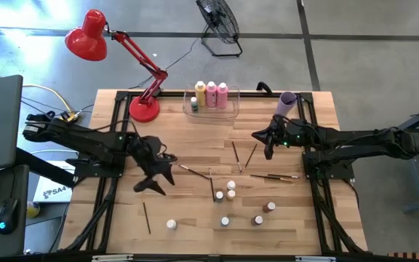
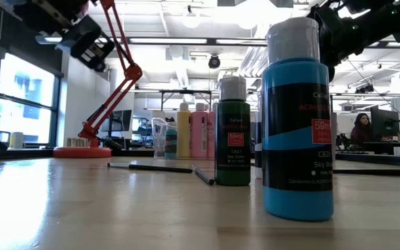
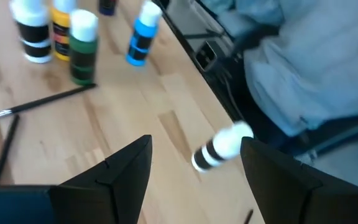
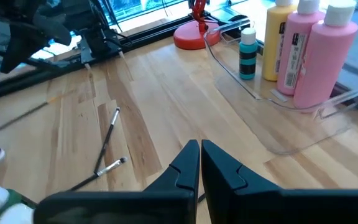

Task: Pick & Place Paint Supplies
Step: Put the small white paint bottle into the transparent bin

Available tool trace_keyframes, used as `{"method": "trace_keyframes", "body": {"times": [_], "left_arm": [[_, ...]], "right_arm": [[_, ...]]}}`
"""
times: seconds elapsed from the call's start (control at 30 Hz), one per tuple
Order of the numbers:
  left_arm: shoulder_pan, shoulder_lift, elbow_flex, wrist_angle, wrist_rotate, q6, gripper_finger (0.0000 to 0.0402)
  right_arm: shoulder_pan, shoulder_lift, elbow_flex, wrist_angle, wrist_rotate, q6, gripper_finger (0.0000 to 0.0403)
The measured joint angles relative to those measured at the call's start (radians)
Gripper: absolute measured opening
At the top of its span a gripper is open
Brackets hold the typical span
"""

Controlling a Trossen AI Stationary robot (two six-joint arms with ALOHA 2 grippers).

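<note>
The clear plastic rectangular bin [image 1: 213,106] sits at the back of the wooden table [image 1: 122,225]. In the bin stand three tall pink and yellow paint bottles [image 1: 211,94] and one tiny teal bottle [image 4: 247,54]. Well in front of the bin, more tiny white-capped paint bottles [image 1: 230,194] and thin dark-and-wood paintbrushes [image 1: 236,156] lie spread out. The left gripper [image 1: 156,181] hangs well in front of the bin and a little to its left, with its fingers wide apart and empty. The right gripper [image 1: 268,143] is just right of the bin, with its fingers pressed together and empty.
</note>
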Motion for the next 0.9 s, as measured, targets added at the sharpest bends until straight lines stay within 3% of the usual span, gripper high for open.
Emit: {"method": "trace_keyframes", "body": {"times": [0.27,0.47,0.63,0.8,0.9], "left_arm": [[-0.01,0.0,0.076,-0.005,-0.033,-0.234,0.0244],[-0.137,0.0,0.152,-0.009,-0.062,-0.309,0.0244],[-0.3,0.008,0.228,-0.05,-0.278,-0.345,0.0244],[-0.418,0.036,0.321,-0.253,-0.532,-0.422,0.0244],[-0.466,0.08,0.375,-0.357,-0.62,-0.459,0.0244]], "right_arm": [[0.0,0.0,0.0,0.0,-0.017,0.063,0.0008],[0.0,0.0,0.0,0.0,-0.032,0.063,0.0008],[0.0,0.0,0.0,-0.002,-0.032,0.063,0.0008],[0.0,0.0,0.0,-0.002,-0.031,0.063,0.0008],[0.0,0.0,0.0,-0.004,-0.03,0.063,0.0008]]}}
